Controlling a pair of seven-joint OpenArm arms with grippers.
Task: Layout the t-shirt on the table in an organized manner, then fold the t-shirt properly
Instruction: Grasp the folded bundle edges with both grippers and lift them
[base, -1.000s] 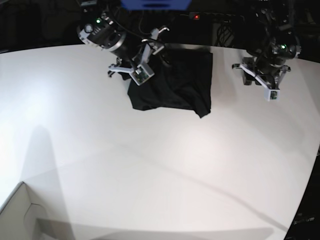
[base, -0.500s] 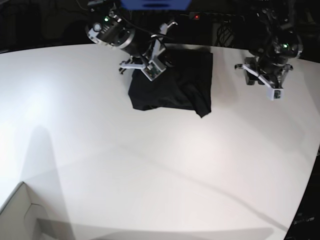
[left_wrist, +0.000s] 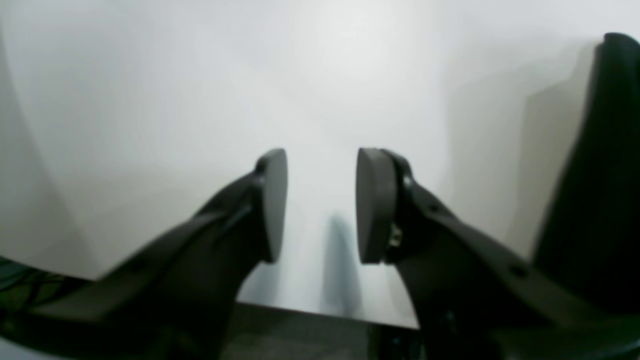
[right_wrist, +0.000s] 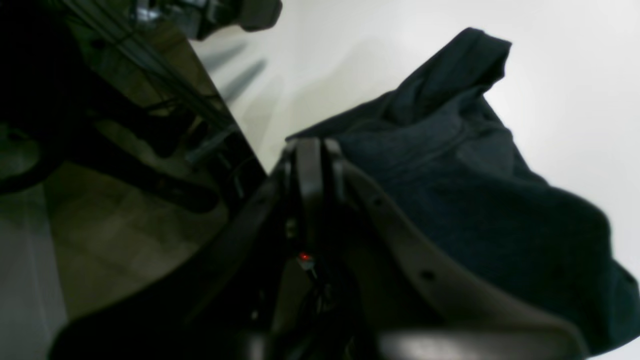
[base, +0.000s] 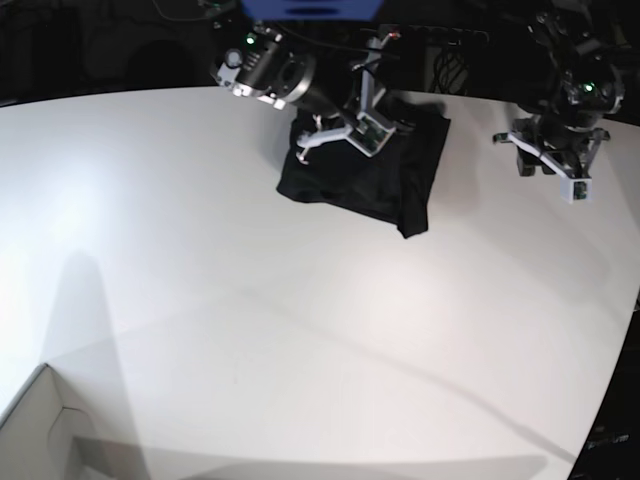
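The black t-shirt (base: 375, 175) lies bunched at the far middle of the white table (base: 300, 330). Its far edge is pulled up near the table's back rim. My right gripper (base: 388, 112) reaches over that far edge. In the right wrist view its fingers (right_wrist: 310, 150) are pressed together and shut on the hem of the t-shirt (right_wrist: 475, 200), whose dark folds spread away to the right. My left gripper (base: 556, 162) hovers over bare table well right of the shirt. In the left wrist view that left gripper (left_wrist: 320, 205) is open, with nothing between its pads (left_wrist: 274, 205).
A white box corner (base: 40, 430) sits at the near left. Dark equipment and cables run behind the table's back edge (right_wrist: 235, 125). A dark shape (left_wrist: 600, 175) that I cannot identify stands at the right of the left wrist view.
The right gripper has closed on the shirt's far edge and swung right, dragging the shirt right and bunching it. The left arm has drifted slightly right.
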